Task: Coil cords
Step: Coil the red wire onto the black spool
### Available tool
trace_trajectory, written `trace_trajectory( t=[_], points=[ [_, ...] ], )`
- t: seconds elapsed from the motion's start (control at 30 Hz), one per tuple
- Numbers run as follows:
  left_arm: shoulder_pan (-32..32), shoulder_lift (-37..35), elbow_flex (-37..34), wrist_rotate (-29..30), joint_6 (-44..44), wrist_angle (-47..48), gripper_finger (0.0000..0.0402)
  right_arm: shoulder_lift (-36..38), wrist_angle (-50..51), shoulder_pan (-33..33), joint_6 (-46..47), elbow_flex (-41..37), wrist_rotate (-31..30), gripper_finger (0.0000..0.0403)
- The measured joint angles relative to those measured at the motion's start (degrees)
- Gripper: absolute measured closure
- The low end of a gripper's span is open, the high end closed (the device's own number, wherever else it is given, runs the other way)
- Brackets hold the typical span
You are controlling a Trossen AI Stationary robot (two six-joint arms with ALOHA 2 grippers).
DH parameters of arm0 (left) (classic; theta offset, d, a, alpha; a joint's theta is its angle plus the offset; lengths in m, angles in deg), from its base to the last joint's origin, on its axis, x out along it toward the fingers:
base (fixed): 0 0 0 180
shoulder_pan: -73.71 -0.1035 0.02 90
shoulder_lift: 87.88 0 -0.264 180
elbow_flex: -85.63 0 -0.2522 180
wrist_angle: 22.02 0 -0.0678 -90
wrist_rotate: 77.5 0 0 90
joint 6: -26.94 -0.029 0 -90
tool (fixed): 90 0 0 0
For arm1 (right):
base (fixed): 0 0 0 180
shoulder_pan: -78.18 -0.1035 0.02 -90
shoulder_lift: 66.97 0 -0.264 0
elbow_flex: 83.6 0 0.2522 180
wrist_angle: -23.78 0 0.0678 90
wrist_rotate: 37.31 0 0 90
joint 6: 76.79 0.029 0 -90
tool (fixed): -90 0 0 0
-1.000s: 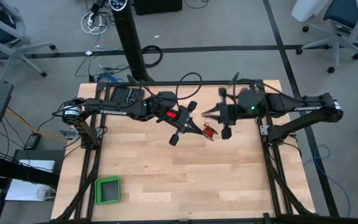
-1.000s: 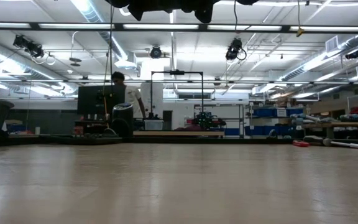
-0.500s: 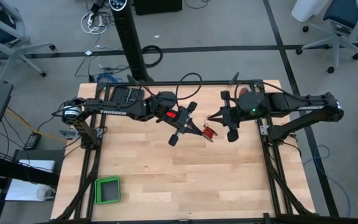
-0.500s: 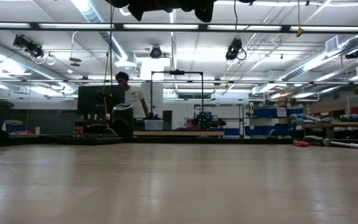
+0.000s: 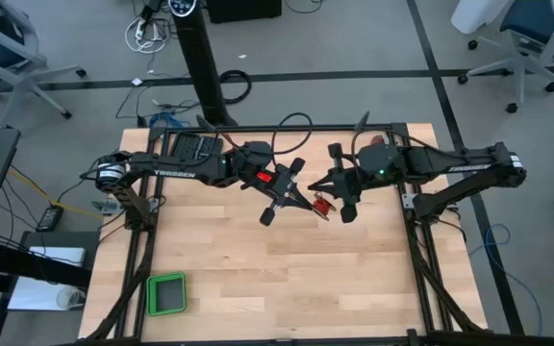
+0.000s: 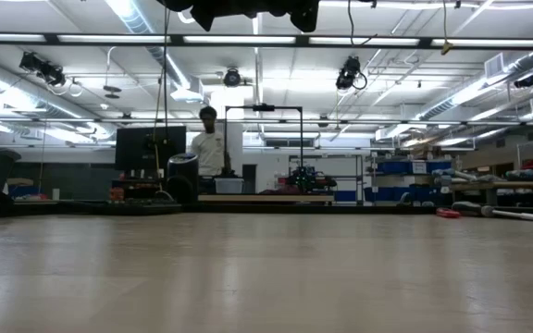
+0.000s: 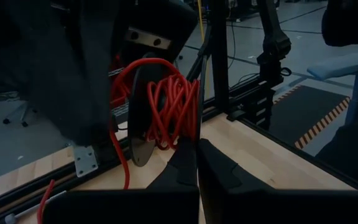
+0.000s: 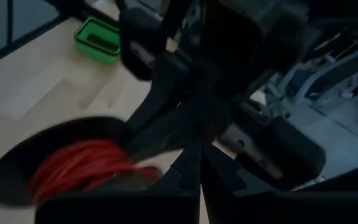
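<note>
Fingers clenched on both arms: the left gripper [image 5: 301, 199] and right gripper [image 5: 327, 184] meet above the middle of the table [image 5: 287, 279], the red cord [image 5: 322, 204] coiled between them.

- I see a light wooden table [image 5: 287, 279] of butcher-block planks, edged by a black metal frame [image 5: 421, 279].
- One green tray [image 5: 166, 294] lies on it, well apart from both arms' fingers, near the corner on the left arm's side.
- Beneath the fingers I see bare wood; in the low view the table top runs flat.
</note>
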Motion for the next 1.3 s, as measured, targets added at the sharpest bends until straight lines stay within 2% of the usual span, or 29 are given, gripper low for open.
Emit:
trace_trajectory(
  t=[0.1, 0.2, 0.37, 0.5, 0.83, 1.3],
  points=[
    [0.1, 0.0, 0.0, 0.0, 0.0, 0.0, 0.0402, 0.7, 0.9, 0.4, 0.2, 0.0, -3.8, 0.0399],
    [0.2, 0.0, 0.0, 0.0, 0.2, 0.3, 0.0402, 3.3, 4.7, 1.0, 1.9, 0.0, -4.5, 0.0401],
    [0.2, 0.0, 0.0, 0.0, 0.2, 0.6, 0.0402, 7.0, 11.0, 1.2, 6.1, 0.0, 1.1, 0.0397],
    [0.2, 0.0, 0.0, 0.0, 0.2, 0.4, 0.0401, 7.6, 10.8, 0.5, 7.2, 0.0, 3.4, 0.0398],
    [0.2, 0.0, 0.0, 0.0, 0.1, 0.4, 0.0401, 3.2, 7.0, -0.4, 5.6, 0.0, 3.8, 0.0397],
    [0.2, 0.0, 0.0, 0.0, 0.0, 0.5, 0.0401, 2.4, 3.3, -0.4, 3.7, 0.0, 7.3, 0.0399]
  ],
)
